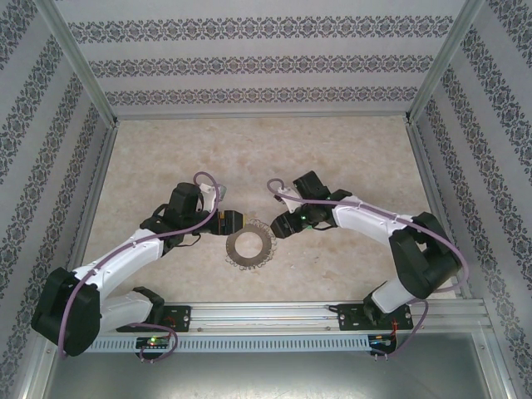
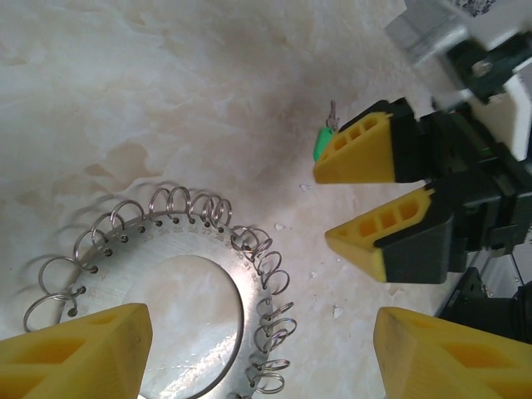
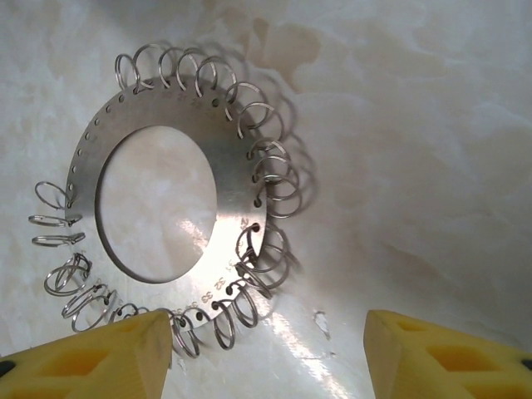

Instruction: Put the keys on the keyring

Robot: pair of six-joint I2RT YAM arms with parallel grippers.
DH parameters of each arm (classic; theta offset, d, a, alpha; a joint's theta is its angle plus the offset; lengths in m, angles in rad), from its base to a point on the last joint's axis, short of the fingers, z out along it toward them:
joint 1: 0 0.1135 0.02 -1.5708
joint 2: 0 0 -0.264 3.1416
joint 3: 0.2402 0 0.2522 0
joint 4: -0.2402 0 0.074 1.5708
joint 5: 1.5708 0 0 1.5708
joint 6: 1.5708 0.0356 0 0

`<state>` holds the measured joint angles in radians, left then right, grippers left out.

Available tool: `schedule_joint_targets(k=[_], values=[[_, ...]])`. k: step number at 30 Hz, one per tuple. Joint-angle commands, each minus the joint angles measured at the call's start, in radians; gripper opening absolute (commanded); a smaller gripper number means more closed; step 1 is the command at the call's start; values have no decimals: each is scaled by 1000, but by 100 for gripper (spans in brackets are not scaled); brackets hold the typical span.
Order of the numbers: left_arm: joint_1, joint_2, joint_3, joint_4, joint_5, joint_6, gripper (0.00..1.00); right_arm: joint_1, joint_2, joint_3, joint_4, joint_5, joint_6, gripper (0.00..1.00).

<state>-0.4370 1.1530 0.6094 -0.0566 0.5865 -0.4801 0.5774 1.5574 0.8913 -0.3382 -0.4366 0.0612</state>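
Fingertips point(image 2: 79, 353) of the left gripper point(image 2: 262, 357): yellow pads in the two bottom corners of the left wrist view, spread wide, nothing clamped between them.
left gripper point(image 1: 229, 222) from above: just beside the far-left rim of the ring, pointing toward the other arm.
right gripper point(image 3: 270, 357): jaws parted wide in its own wrist view and empty (bare table and the ring's near edge lie under the gap).
right gripper point(image 2: 353, 199) from the left wrist view: both yellow fingers stand apart with clear space between them.
keyring point(image 3: 237, 183): flat on the table, a shiny silvery disc with a wide round hole, fringed by silvery wire loops around its outer edge.
keyring point(image 1: 233, 246) from above: between the two grippers and a little nearer the arm bases; neither gripper has hold of it.
key point(image 2: 322, 143): small, with a bright green head and a bit of metal poking out beyond it. It is just behind the tip of the right gripper's upper finger, and whether it touches that finger cannot be told. It is apart from the keyring and on none of the loops.
table point(image 1: 349, 158): pale beige, marbled surface.
walls point(image 1: 266, 58): striped, patterned paper on three sides.
cable point(image 1: 208, 179): purple, looping over the left wrist.
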Motion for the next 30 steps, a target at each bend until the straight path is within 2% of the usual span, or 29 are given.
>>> schedule_joint_targets(k=[1, 11, 30], values=[[-3, 3, 12, 61, 40, 8, 71, 13, 33, 18, -42, -23, -8, 58], [-3, 21, 11, 94, 55, 10, 71, 32, 93, 5, -22, -80, 22, 51], [-3, -6, -4, 100, 54, 21, 71, 51, 115, -28, 15, -86, 63, 41]])
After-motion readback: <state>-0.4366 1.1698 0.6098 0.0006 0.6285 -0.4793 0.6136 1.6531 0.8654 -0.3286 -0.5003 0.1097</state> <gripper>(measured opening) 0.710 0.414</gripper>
